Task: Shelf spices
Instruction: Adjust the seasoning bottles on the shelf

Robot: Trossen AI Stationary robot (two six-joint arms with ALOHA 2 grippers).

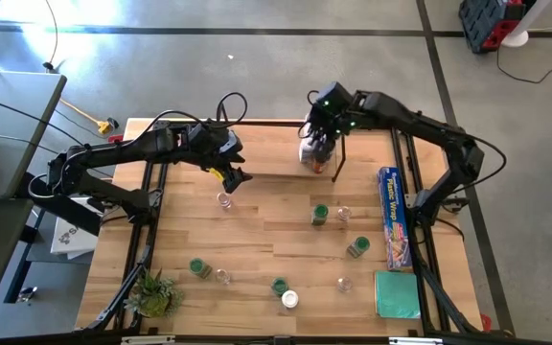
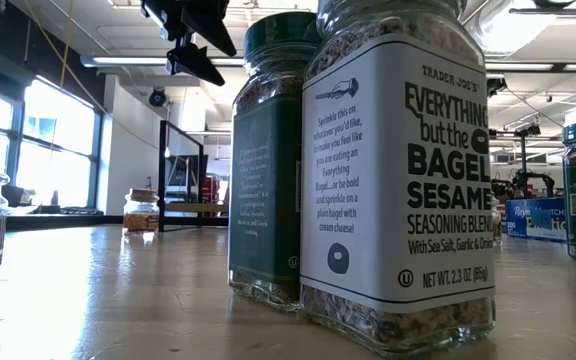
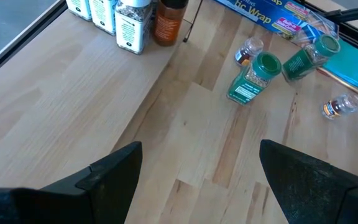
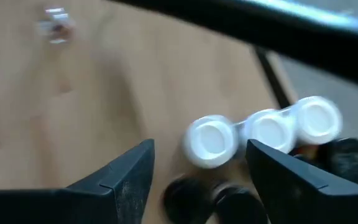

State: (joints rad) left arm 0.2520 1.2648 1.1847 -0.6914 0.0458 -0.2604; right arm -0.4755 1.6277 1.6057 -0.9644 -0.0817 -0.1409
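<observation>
pale wood-plank table (image 1: 257, 235) on grey concrete floor, left gripper (image 1: 236, 179) spread empty over bare boards, right gripper (image 1: 320, 144) spread above white-lidded spices (image 4: 263, 130) on shelf (image 1: 286, 149) at far edge, more jars (image 1: 320, 214) scattered mid-table, window-lit room (image 2: 38, 140) behind

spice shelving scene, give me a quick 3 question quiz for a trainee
1. True or false: the left pincer is holding a jar.
2. Which pincer is over the jars grouped at the shelf? A) left B) right
3. Fill in: the long blue plastic-wrap box lies along the table's ____ side in the high view.

Key:
1. False; its fingers are open over bare wood.
2. B; white lids and dark lids show just below it.
3. Right, just above the teal pad.
</observation>
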